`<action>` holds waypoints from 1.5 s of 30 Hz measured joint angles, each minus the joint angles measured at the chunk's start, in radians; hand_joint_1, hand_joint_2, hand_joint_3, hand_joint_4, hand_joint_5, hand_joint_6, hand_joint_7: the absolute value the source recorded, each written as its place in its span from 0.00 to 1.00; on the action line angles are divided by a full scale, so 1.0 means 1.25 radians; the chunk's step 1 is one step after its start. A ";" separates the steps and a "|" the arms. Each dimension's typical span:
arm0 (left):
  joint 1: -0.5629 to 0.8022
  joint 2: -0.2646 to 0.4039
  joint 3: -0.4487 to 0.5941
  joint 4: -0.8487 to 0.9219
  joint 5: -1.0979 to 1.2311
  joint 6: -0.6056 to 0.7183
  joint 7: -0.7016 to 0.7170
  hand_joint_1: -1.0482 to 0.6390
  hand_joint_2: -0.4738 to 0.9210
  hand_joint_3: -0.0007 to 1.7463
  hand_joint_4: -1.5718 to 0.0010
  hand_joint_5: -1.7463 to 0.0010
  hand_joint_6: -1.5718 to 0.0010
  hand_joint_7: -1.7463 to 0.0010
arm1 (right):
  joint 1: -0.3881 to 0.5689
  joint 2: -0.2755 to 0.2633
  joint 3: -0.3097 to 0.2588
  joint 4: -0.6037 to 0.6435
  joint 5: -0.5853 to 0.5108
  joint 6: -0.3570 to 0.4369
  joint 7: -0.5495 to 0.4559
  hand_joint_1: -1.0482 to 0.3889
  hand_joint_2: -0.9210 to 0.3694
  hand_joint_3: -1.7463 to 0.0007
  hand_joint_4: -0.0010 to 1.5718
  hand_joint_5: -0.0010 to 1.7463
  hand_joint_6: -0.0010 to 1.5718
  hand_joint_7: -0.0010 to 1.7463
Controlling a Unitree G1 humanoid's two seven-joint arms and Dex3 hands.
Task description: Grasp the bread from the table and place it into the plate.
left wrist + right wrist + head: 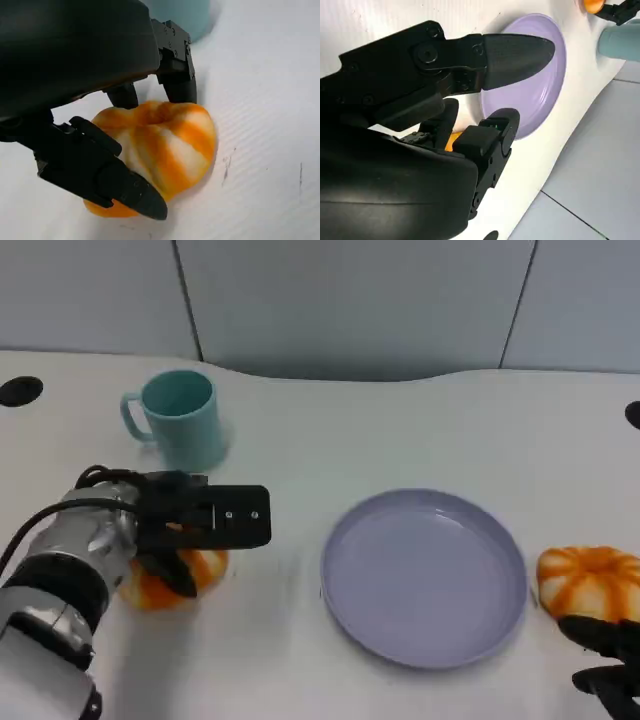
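Silver forearm of the left arm is reaching in from the near left corner of the tabletop (pixel 420 430), angling toward the middle. Its black left hand (pixel 195 530) is sitting over an orange-and-white striped bread (pixel 170 580) that is lying on the tabletop near the left side. In the left wrist view the fingers (pixel 177 75) are coming down behind the bread (pixel 160 150) while another black finger is lying across its near side, so the hand is closing around the bread, with contact looking likely but not certain; the bread is still resting on the white surface. Just beyond the hand, toward the far edge, a teal mug (pixel 180 420) is standing upright with its handle pointing left.

Toward the middle right, a lilac plate (pixel 425 640) is lying flat and is holding nothing. A second orange-and-white bread (pixel 590 580) is lying just beside the plate's right rim, close to the right edge. The right hand (pixel 605 660) is hovering at the near right corner, its dark fingers just in front of that bread. In the right wrist view its fingers (pixel 515 52) are spreading apart above the tabletop, gripping nothing, with an orange sliver showing beneath them.
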 measured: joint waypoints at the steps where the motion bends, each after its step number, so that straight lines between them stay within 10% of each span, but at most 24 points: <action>1: -0.001 0.000 0.007 0.004 -0.007 -0.002 0.000 0.47 0.81 0.00 0.56 0.03 0.68 0.00 | 0.000 0.000 0.000 -0.001 0.000 -0.001 0.000 0.45 0.00 0.75 0.29 0.42 0.44 0.01; 22: 0.096 -0.005 0.209 0.009 -0.198 -0.157 0.162 0.54 0.93 0.06 0.41 0.00 0.54 0.00 | -0.001 0.002 0.000 -0.008 0.001 -0.010 -0.001 0.46 0.00 0.76 0.30 0.42 0.45 0.01; 36: 0.166 -0.002 0.333 -0.284 -0.386 -0.137 -0.016 0.54 0.93 0.08 0.44 0.00 0.58 0.00 | -0.019 0.012 0.015 -0.007 -0.013 0.004 -0.009 0.47 0.00 0.77 0.30 0.41 0.45 0.01; 45: 0.118 -0.047 0.272 -0.367 -0.379 -0.118 -0.097 0.54 0.91 0.08 0.44 0.00 0.55 0.00 | -0.032 0.013 0.033 -0.001 -0.020 0.013 -0.015 0.48 0.00 0.78 0.31 0.41 0.45 0.01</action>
